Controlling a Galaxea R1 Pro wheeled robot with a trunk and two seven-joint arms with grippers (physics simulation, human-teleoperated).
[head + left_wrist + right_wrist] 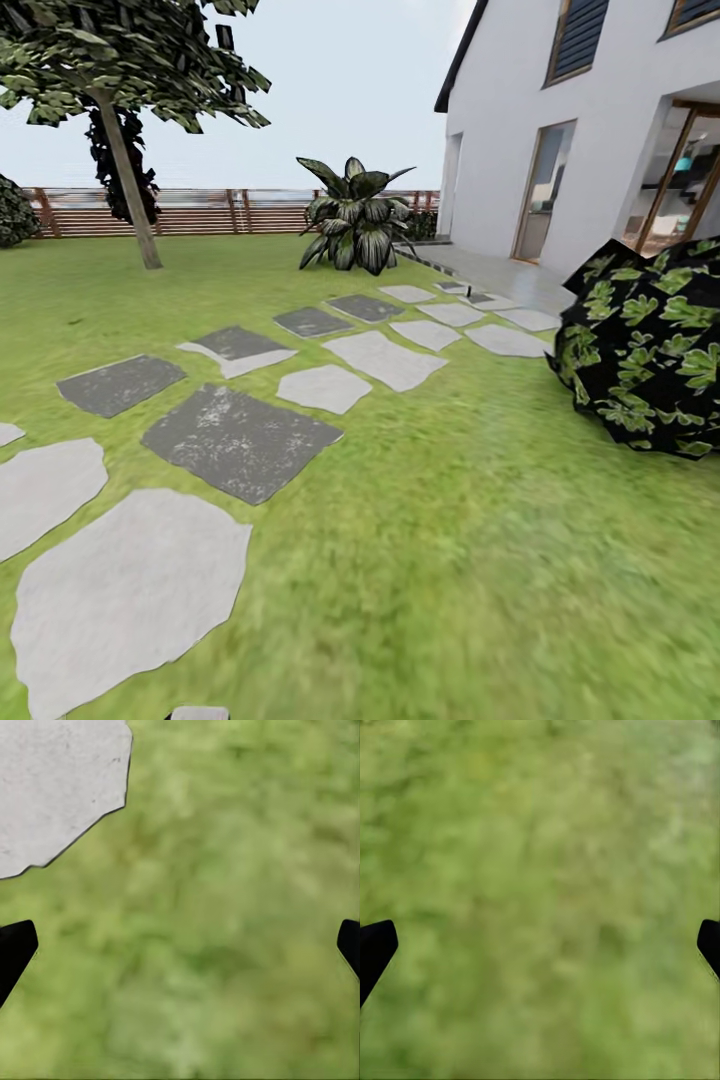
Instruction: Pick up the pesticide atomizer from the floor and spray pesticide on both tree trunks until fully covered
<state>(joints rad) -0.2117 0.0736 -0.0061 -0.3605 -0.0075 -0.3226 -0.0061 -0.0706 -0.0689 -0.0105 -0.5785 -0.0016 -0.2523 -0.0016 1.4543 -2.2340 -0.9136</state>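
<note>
1. Left claw (180, 945): fingertips (15, 949) sit at the far edges of the left wrist view, spread wide, nothing between them. Below it is grass floor (225, 907) and one corner of a pale paving stone (52, 787).
2. Right claw (540, 945): jaws equally wide apart, empty, over bare grass.
3. Pesticide atomizer (467, 292): probably the tiny dark upright speck far ahead among the last paving slabs, close to the house (520, 130). Too small to make out a green spot or trigger head; identity is a guess.
4. One tree (125, 165) with a leaning grey-brown trunk stands far left, before the slat fence (200, 212). I cannot pick out a second.
5. Risks, as I judge them: mistaking the speck; clipping the dark leafy bush (650, 345) on the right while driving over; toppling so small a bottle with a wide claw.
</note>
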